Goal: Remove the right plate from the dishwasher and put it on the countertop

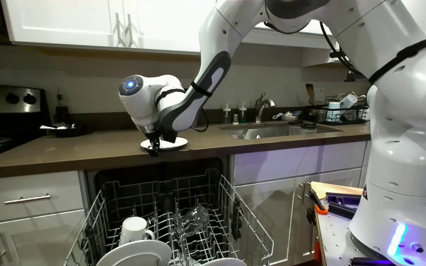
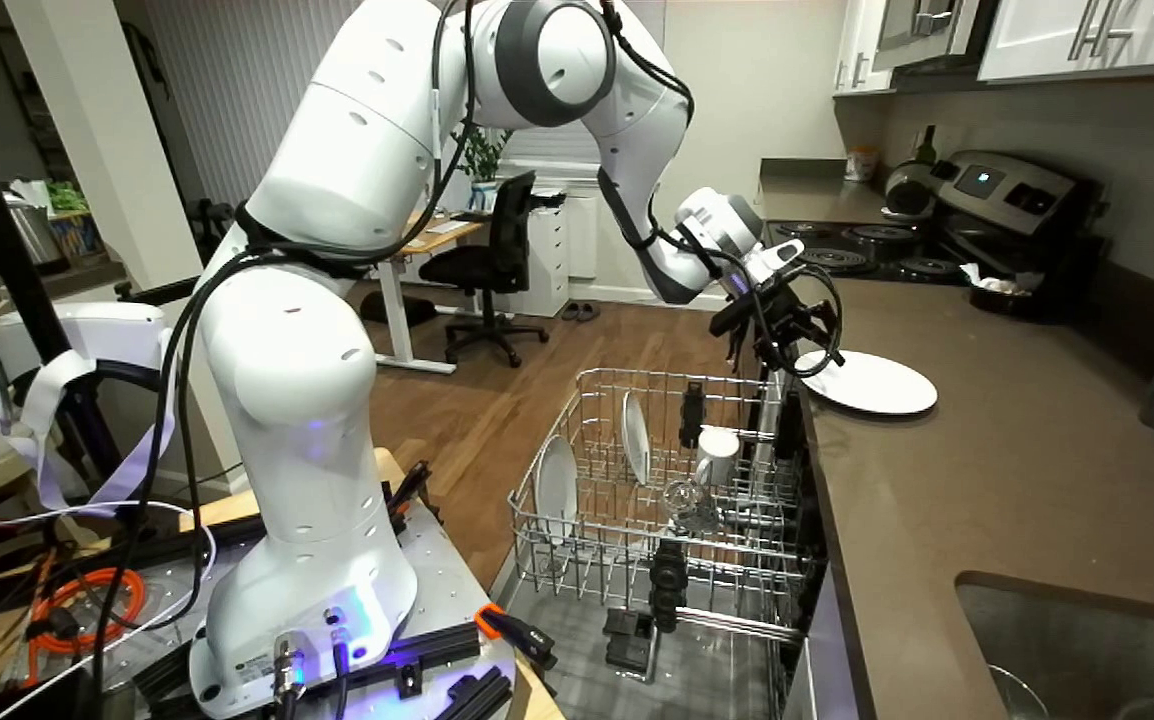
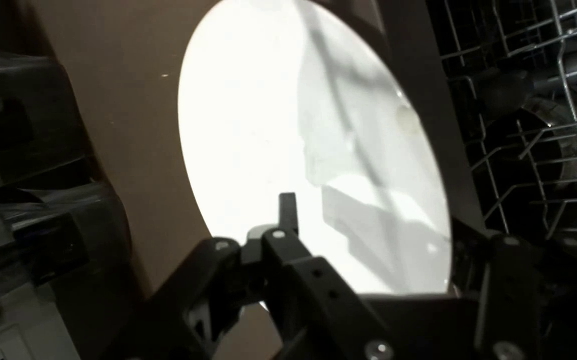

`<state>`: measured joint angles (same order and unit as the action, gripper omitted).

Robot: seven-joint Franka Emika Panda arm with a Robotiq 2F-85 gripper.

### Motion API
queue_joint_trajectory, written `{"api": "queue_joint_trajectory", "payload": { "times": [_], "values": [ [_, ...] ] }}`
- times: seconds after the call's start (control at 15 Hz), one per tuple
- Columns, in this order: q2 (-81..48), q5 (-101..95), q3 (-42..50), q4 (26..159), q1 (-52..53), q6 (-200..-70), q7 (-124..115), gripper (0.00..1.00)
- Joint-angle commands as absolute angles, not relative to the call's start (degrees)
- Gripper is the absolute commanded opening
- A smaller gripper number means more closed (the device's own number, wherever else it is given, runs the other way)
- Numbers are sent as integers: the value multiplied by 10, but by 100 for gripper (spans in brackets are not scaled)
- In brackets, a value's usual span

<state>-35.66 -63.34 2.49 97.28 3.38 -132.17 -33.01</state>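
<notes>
A glossy white plate lies at the front edge of the dark brown countertop, above the dishwasher. It also shows in an exterior view and fills the middle of the wrist view. My gripper is at its rim. In the wrist view the jaws are wide apart, with one finger over the plate's face and the other past its rim, partly hidden by it. Two similar plates stand in the rack. I cannot tell whether the countertop plate touches a finger.
The wire rack is pulled out below the gripper. It holds a white mug and a clear glass. The sink is farther along the counter, and a small dark tray stands near the stove.
</notes>
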Motion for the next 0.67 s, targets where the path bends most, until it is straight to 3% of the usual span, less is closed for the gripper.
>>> {"api": "queue_joint_trajectory", "payload": {
  "times": [0.0, 0.2, 0.6],
  "values": [
    [-349, -592, 12, 984, 24, -1344, -280, 86],
    [-343, -561, 9, 988, 23, -1349, -246, 94],
    [-345, -507, 8, 997, 35, -1354, -210, 92]
  ]
}}
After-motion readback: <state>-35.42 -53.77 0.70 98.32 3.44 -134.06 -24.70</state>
